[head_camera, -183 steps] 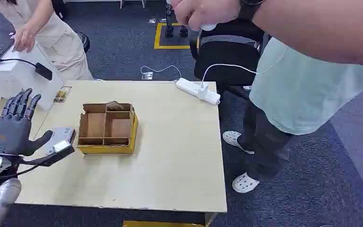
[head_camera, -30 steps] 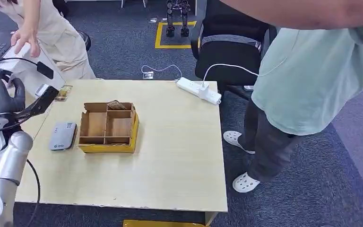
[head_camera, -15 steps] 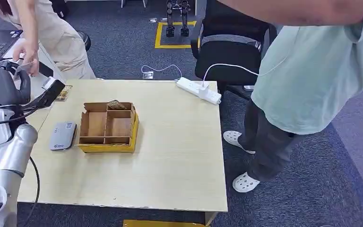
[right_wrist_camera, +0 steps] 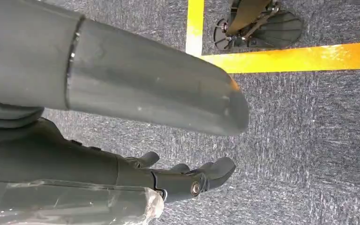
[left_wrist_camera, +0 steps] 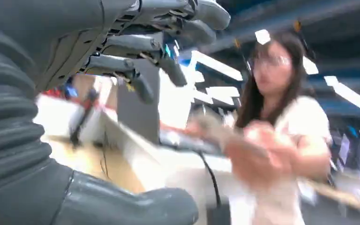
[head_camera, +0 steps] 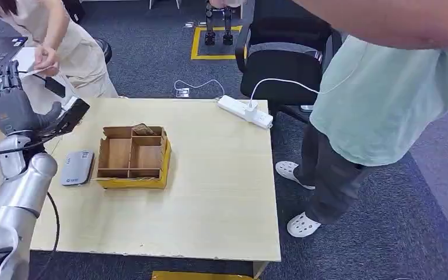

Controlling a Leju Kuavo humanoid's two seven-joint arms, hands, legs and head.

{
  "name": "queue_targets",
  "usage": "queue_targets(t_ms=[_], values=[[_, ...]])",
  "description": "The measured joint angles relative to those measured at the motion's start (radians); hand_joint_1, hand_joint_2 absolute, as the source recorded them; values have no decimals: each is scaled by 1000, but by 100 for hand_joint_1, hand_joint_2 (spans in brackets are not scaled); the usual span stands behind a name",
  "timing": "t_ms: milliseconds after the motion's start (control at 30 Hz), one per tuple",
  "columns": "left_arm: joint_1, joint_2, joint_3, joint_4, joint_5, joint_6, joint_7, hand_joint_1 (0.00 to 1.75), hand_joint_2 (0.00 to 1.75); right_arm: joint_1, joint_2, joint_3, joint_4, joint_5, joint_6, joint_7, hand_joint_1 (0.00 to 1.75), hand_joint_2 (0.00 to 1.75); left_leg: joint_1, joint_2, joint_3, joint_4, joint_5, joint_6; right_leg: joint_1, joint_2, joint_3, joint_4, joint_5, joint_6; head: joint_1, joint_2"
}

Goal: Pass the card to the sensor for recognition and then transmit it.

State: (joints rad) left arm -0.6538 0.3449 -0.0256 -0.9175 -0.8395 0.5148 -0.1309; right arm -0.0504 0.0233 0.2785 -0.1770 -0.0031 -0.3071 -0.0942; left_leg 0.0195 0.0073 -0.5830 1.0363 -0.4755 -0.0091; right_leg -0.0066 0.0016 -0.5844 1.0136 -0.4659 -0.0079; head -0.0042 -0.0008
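So this looks like the tail end of the job, the handover part. The left hand (head_camera: 13, 105) is being held up at the far left corner of the counter (head_camera: 221, 192), fingers spread and pointing up, thumb sticking out to the side toward the box. From the left wrist view the fingers (left_wrist_camera: 136, 51) are reading as apart with nothing between them and the thumb, so I'm calling that hand empty and wide open.

The card (head_camera: 35, 71) seems to be the thin pale strip that the person's hand (head_camera: 46, 58) is pinching just above and beyond the robot's fingertips. It's small and a bit blurry, so I can't swear it's the card, but that's my read. If so, the pass is basically done and the person is the one holding it.

The sensor (head_camera: 77, 167), the grey flat reader, is sitting on the counter just beside the cardboard box (head_camera: 132, 156), well below and apart from the raised hand.

Next move, judging from this: the arm just needs bringing back down and away from the person without clipping the black camera bracket (head_camera: 70, 114) on anything, and without sweeping over the reader.

The right hand (right_wrist_camera: 187, 180) is hanging down by the robot's side over the carpet, fingers open and nearly straight, not gripping anything.
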Motion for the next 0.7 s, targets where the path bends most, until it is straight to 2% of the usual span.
queue_targets(t_ms=[67, 200, 267, 300, 333, 400, 467, 500, 533, 633, 700], values=[[4, 2, -9, -1, 47, -106, -17, 0, 175, 0, 0, 0, 0, -2, 1, -1, 0, 0, 0, 0, 0, 0, 0, 0, 0, 0, 0, 0, 0, 0, 0, 0], [45, 56, -63, -47, 176, -441, -87, 0, 175, 5, 0, -4, 0, -12, 6, -14, 0, 0, 0, 3, 0, 0, 0, 0, 0, 3, 0, 0, 0, 0, 0, 0], [90, 123, -97, -101, 256, -616, -128, 0, 175, 11, -3, -8, 1, -23, 7, -23, 0, 0, 0, 6, -2, -1, 0, 0, 0, 6, 0, 1, 0, 0, 1, 0], [132, 185, -116, -149, 306, -703, -154, 0, 175, 15, -6, -12, 2, -31, 6, -26, 0, 0, 0, 11, 0, -2, -2, -2, 0, 12, -1, 2, 0, 0, 2, 0], [193, 262, -127, -221, 368, -761, -171, 0, 175, 20, -6, -16, 2, -36, 6, -32, 0, 0, 1, 18, 1, -2, -4, -3, 0, 20, -4, 2, 0, -1, 0, 0], [300, 418, -127, -349, 449, -801, -171, 0, 175, 33, -10, -27, 4, -45, 6, -35, 0, 0, 1, 21, 0, -2, -5, -3, 1, 22, -5, 3, -1, -2, -4, 0], [457, 556, -107, -490, 514, -825, -149, 0, 175, 42, -14, -35, 6, -51, 6, -34, 0, 0, 1, 22, 1, -2, -8, -5, 1, 23, -7, 2, -3, -3, -5, 0], [554, 632, -75, -568, 524, -833, -141, 0, 175, 45, -16, -38, 8, -51, 6, -33, 0, 0, 1, 21, 0, -2, -8, -5, 1, 22, -7, 2, -4, -2, -7, 0], [637, 690, -31, -636, 518, -837, -139, 0, 175, 46, -16, -40, 10, -52, 7, -31, 0, 0, 1, 17, 0, -2, -8, -5, 1, 18, -6, 1, -6, -1, -7, 0], [848, 778, 108, -814, 471, -850, -130, 0, 175, 45, -19, -50, 11, -59, 8, -28, 0, 0, 1, 5, -2, -2, -9, -3, 1, 6, -3, 0, -9, 1, -4, 0], [943, 804, 172, -904, 415, -838, -125, 0, 175, 43, -19, -54, 11, -60, 8, -28, 0, 0, 0, 2, -2, -2, -8, -1, 0, 2, -1, -1, -8, 2, -3, 0]])
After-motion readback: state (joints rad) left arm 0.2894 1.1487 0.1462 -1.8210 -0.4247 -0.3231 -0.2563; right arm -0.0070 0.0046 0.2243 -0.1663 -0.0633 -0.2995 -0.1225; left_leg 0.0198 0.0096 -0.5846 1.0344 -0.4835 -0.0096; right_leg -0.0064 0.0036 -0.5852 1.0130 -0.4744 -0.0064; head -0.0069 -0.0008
